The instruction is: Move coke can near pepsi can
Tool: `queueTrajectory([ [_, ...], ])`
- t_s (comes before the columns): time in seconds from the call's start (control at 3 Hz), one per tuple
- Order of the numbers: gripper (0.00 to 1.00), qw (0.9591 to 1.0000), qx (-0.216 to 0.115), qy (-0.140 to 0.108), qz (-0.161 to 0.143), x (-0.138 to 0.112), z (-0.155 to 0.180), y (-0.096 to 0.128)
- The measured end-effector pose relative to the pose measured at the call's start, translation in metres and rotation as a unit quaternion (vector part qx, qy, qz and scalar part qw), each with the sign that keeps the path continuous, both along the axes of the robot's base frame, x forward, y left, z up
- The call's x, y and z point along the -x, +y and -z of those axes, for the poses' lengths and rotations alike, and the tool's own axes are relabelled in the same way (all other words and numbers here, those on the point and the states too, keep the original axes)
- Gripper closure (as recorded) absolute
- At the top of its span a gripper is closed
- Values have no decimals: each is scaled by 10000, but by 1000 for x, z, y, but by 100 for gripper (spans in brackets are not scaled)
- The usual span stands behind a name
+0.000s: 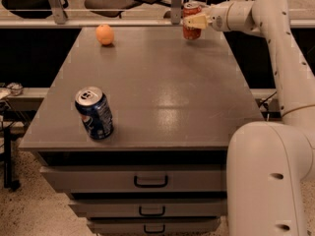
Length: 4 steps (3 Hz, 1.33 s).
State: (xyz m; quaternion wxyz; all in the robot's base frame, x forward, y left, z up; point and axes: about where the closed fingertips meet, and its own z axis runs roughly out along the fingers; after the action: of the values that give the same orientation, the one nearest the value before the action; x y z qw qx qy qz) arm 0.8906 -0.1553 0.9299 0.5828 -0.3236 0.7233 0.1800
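The red coke can (191, 32) is held upright just above the far right of the grey tabletop (162, 77). My gripper (193, 20) reaches in from the right and is shut on the can's upper part, with one pale finger (197, 21) across its front. The dark blue pepsi can (95, 113) stands near the front left corner of the table, far from the coke can and leaning slightly. It has a silver top.
An orange (105, 34) lies at the far left of the table. Drawers (150, 181) run below the front edge. My white arm and body (270, 176) fill the right side. A rail (123, 22) and chairs (106, 3) stand behind the table.
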Motion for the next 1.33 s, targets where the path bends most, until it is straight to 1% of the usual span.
queueTrajectory([
  [0.33, 100, 9994, 61, 59, -334, 38, -22, 8],
  [0.67, 100, 9994, 58, 57, -331, 38, -21, 8],
  [1.0, 100, 9981, 78, 203, -581, 46, -16, 19],
  [1.33, 100, 9946, 43, 331, -981, 81, -21, 23],
])
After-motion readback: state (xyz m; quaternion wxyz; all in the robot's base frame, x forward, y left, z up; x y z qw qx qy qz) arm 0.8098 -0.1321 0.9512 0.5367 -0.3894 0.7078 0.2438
